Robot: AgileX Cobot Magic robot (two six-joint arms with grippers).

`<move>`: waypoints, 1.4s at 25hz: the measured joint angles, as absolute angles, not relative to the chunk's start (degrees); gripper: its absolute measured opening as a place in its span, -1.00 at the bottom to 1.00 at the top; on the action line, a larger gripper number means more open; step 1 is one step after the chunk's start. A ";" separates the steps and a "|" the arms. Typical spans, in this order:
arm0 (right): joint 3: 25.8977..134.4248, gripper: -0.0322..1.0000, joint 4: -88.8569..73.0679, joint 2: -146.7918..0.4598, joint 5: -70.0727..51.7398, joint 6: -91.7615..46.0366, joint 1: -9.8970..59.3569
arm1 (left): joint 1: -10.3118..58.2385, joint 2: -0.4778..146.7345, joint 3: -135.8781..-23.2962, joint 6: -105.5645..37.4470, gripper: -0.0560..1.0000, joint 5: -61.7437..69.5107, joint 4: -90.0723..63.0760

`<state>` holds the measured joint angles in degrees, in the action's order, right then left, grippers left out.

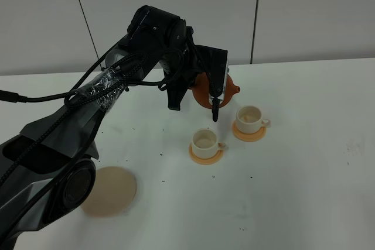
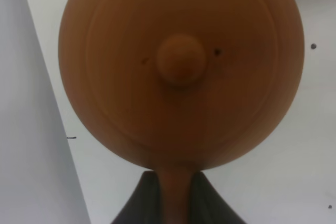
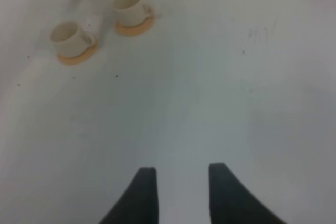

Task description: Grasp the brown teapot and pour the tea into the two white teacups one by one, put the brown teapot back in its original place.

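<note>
**Teapot aloft, spout not yet over a cup**

The squat reddish-brown clay teapot (image 1: 200, 93) hangs clear of the white table top (image 1: 304, 191). In the high view its short spout (image 1: 233, 89) points toward three o'clock. The left gripper (image 2: 173, 176) has its dark fingers (image 2: 137, 203) clamped on either side of the loop handle (image 2: 173, 198), and the knob lid (image 2: 180, 60) is seated.

From the teapot, the nearer cream-white cylindrical teacup (image 1: 205, 140) sits at six o'clock and the farther cream-white teacup (image 1: 251, 115) at four o'clock. Each stands on a small orange round coaster (image 1: 205, 157), and no dark tea shows in either. The pale beige round disc coaster (image 1: 111, 190) lies bare, well apart at about half past seven.

This looks like the approach to the first pour. To do it well, bring the spout right over a cup's mouth before tipping and keep the teapot low. Roll the wrist slowly so the lid holds and the stream lands inside, then level off before crossing to the other cup.

The left arm reaches in from eight o'clock with its elbow high and its wrist bent so the fingers hang downward. The right gripper (image 3: 181, 169) hovers over bare table with its fingers apart and nothing between them.
</note>
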<state>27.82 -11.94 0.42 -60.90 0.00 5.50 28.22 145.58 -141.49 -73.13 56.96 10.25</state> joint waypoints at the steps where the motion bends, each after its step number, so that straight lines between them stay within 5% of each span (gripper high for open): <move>1: 27.82 -0.47 -11.94 0.42 -60.90 0.00 5.50 | 28.22 145.58 -141.49 -73.34 -0.57 56.92 10.33; 35: 27.82 -0.47 -11.54 0.42 -60.88 0.00 5.50 | 31.00 148.93 -141.49 -77.35 -0.57 52.10 13.82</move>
<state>27.82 -11.54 0.42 -60.88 0.00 5.50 31.00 148.93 -141.49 -77.35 52.10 13.82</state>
